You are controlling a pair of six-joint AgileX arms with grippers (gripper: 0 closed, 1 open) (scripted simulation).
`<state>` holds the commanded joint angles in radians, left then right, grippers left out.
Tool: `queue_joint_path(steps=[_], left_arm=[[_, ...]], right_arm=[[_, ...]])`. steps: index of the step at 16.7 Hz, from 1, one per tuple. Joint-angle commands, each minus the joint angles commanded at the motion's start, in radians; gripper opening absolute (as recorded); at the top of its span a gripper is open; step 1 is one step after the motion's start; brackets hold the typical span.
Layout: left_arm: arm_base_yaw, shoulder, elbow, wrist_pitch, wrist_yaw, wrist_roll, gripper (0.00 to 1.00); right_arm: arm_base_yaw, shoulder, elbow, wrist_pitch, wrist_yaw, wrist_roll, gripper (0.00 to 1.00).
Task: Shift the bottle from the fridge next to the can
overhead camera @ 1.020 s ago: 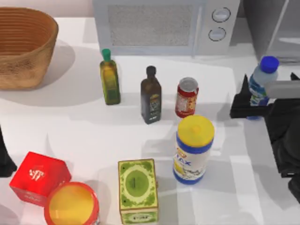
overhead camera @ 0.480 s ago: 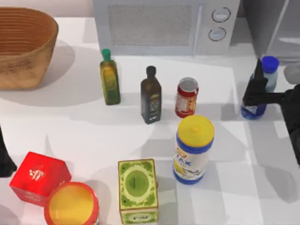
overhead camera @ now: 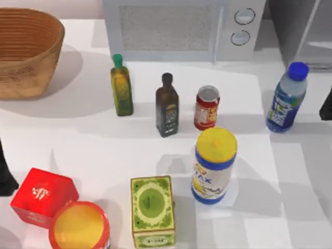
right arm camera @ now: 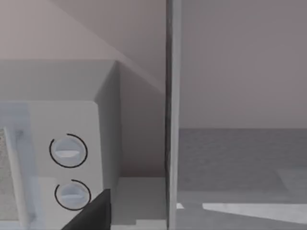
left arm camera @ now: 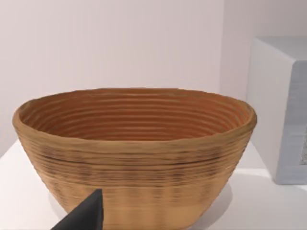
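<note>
The right arm (overhead camera: 327, 104) sits at the table's right edge, just beside the bottle (overhead camera: 285, 98) but clear of it, and whether its fingers are open or shut cannot be told. The bottle stands upright on the table (overhead camera: 104, 140), in front of the fridge (overhead camera: 303, 26) and well to the right of the can (overhead camera: 206, 107). The left arm (overhead camera: 5, 171) is parked at the left edge, its grip equally unreadable, its camera facing the basket (left arm camera: 134, 153).
</note>
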<state>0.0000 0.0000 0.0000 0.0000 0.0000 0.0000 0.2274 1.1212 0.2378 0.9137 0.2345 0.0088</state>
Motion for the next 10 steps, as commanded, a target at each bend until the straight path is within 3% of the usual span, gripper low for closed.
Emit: queue_joint_path(steps=[10], left_arm=[[0.000, 0.000, 0.000, 0.000, 0.000, 0.000, 1.00]], right_arm=[[-0.175, -0.889, -0.183, -0.711, -0.186, -0.004, 1.00]])
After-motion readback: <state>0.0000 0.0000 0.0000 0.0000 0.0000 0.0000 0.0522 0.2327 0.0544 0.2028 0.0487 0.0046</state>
